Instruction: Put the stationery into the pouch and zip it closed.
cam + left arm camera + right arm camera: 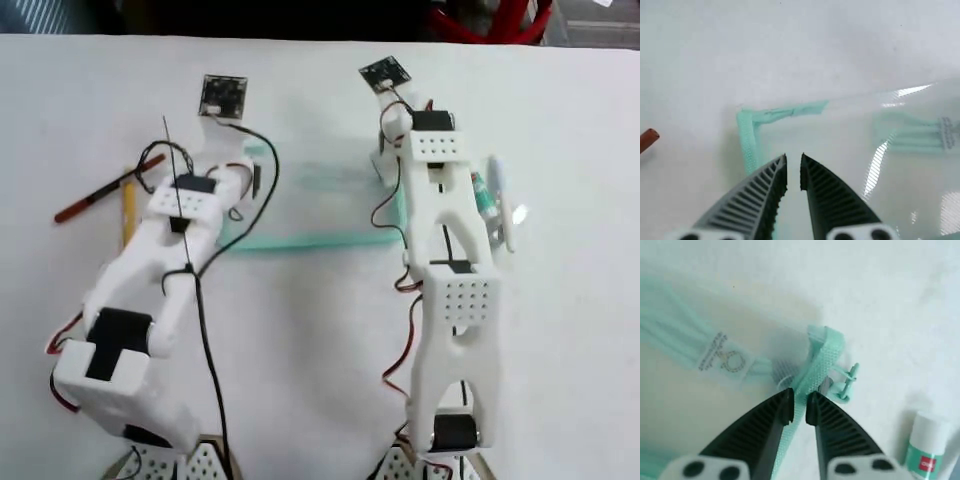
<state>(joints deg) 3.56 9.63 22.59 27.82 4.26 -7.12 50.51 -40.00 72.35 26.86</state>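
- The pouch (315,210) lies flat on the table (300,350), clear-walled with a teal woven border. Through the film, pale teal stripes and a small label show.
- The stationery is outside it on the table: a red pen (95,198) and a yellow pencil (128,212) beyond the pouch's left end, and a glue stick (922,445) just past its right end.
- The pouch's long axis runs across the table from one arm to the other. The end with the zip pull (849,380) points toward the right arm.
- The right gripper (799,402) sits at that end, its jaws clamped on the teal border just beside the zip pull.
- The left gripper (793,160) is over the opposite corner, just inside the border. Its jaws are drawn almost together, with a thin slit between them. I cannot tell whether they pinch the clear film.
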